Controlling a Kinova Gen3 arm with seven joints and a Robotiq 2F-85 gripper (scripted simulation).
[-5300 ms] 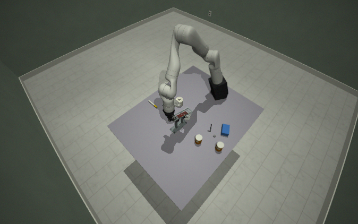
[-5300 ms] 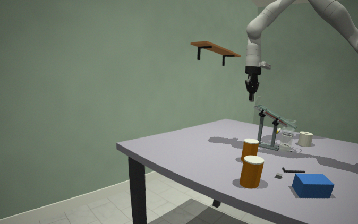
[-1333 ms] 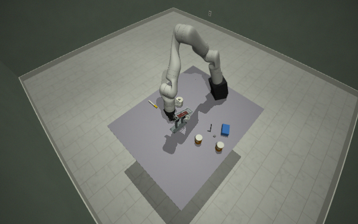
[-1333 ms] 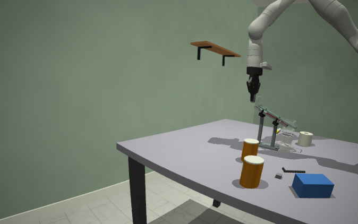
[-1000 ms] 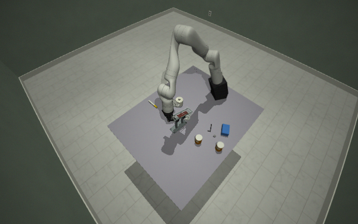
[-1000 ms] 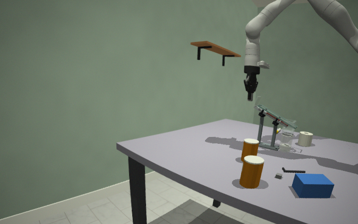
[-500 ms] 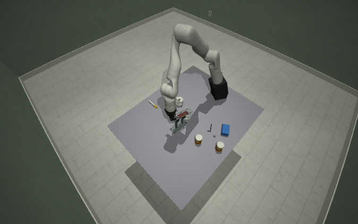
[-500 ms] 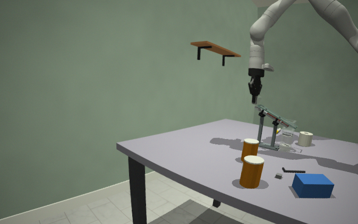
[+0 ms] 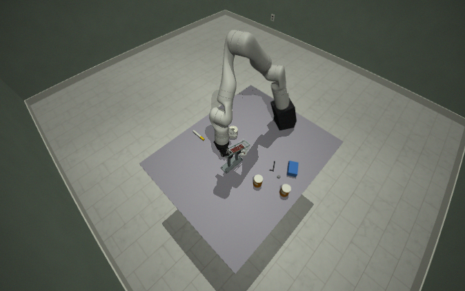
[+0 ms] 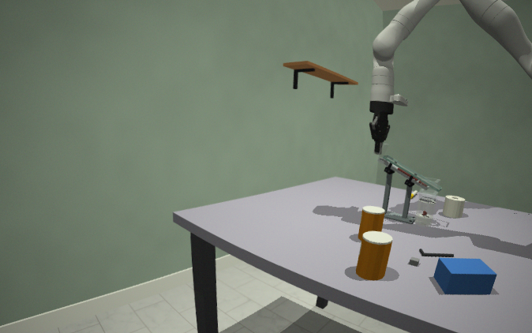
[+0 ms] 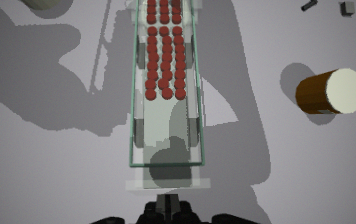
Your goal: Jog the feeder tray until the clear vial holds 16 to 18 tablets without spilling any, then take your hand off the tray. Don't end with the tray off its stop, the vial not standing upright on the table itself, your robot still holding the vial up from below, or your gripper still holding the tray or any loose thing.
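Three rows of red tablets point(image 11: 165, 47) are seen on the inclined feeder tray point(image 11: 167, 161), which is carried on its stand beside the clear vial point(image 10: 427, 207) at its low end. The gripper point(image 10: 378, 148) is held fully closed, gripping nothing, just above the tray's raised end. Short, light taps are advised, so that tablets are fed singly and none is spilled.

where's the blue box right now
In the exterior view the blue box sits on the table's near right, right of the two orange jars, beside the small grey cube.
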